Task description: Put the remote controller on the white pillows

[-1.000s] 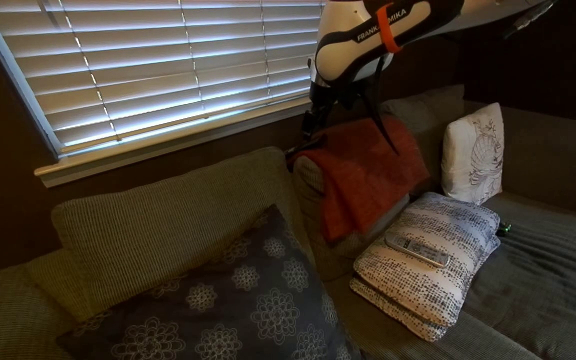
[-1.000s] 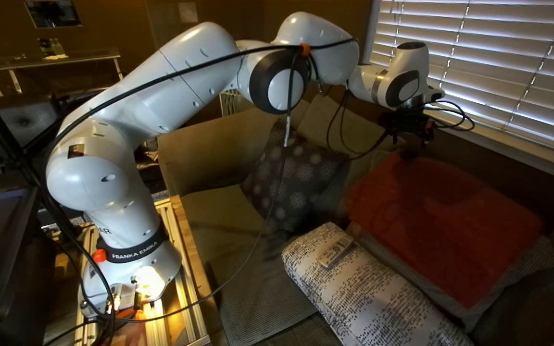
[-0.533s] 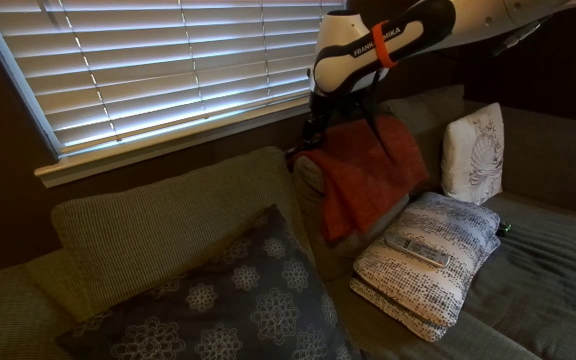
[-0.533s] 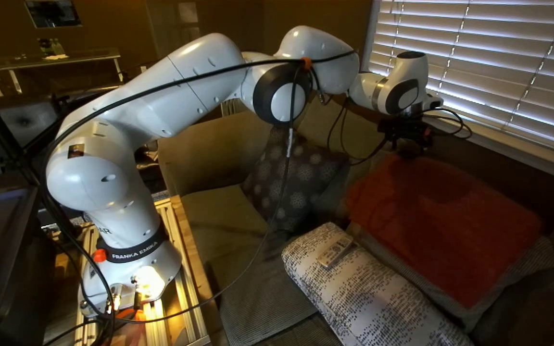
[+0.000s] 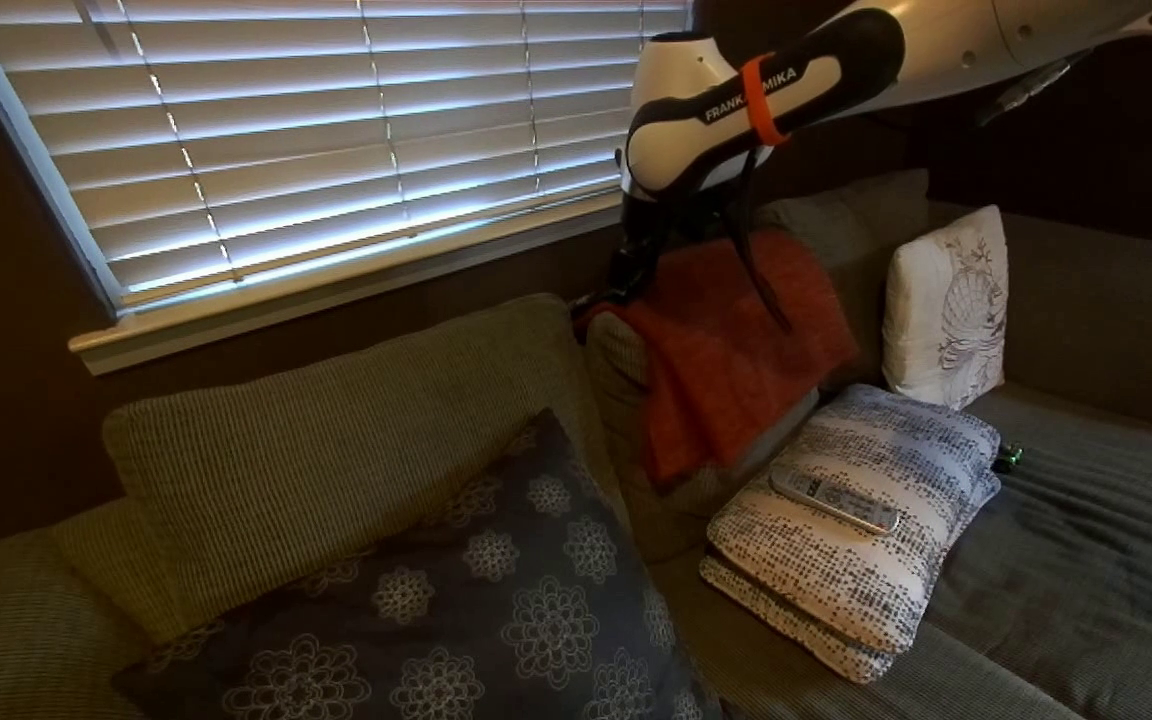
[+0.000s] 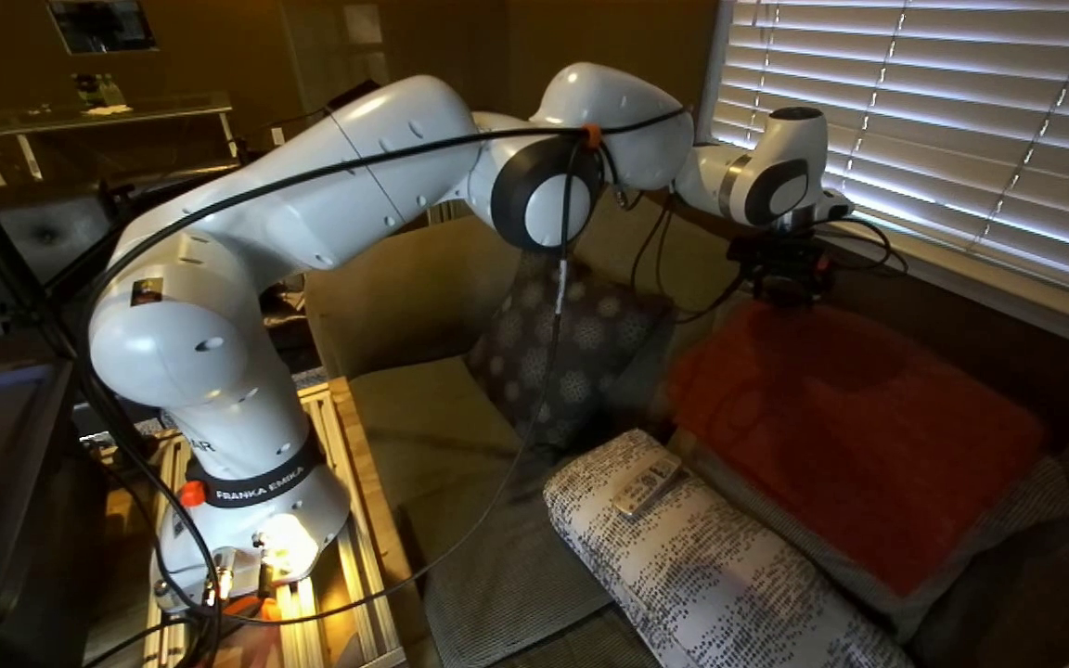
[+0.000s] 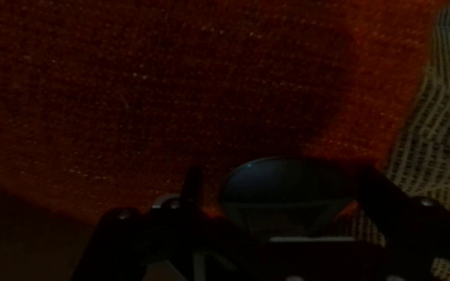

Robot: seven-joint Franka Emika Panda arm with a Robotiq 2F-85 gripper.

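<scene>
A dark, rounded-ended bar, seemingly the black remote controller point(image 7: 283, 181), lies on the orange-red blanket at the top of the sofa back. In an exterior view its dark end point(image 5: 588, 301) shows by the gripper; otherwise the gripper hides it. My gripper point(image 7: 279, 171) is open, its fingers on either side of the bar, with a gap at the left finger; contact at the right finger is too dark to tell. The gripper shows low over the blanket in both exterior views point(image 5: 624, 285) point(image 6: 790, 292). The stacked white pillows point(image 5: 936, 480) point(image 6: 739, 575) lie on the seat.
A silver-grey remote point(image 5: 836, 502) point(image 6: 648, 484) with buttons lies on the top white pillow. The orange-red blanket point(image 5: 736, 370) point(image 6: 869, 436) drapes the sofa back. A window sill point(image 5: 356, 275) runs behind. A dark grey patterned cushion point(image 5: 456, 600) and a shell-print pillow point(image 5: 946, 310) stand nearby.
The arm and gripper have moved down toward the top of the sofa back, around the dark bar. The pillows and the silver-grey remote have not moved.
</scene>
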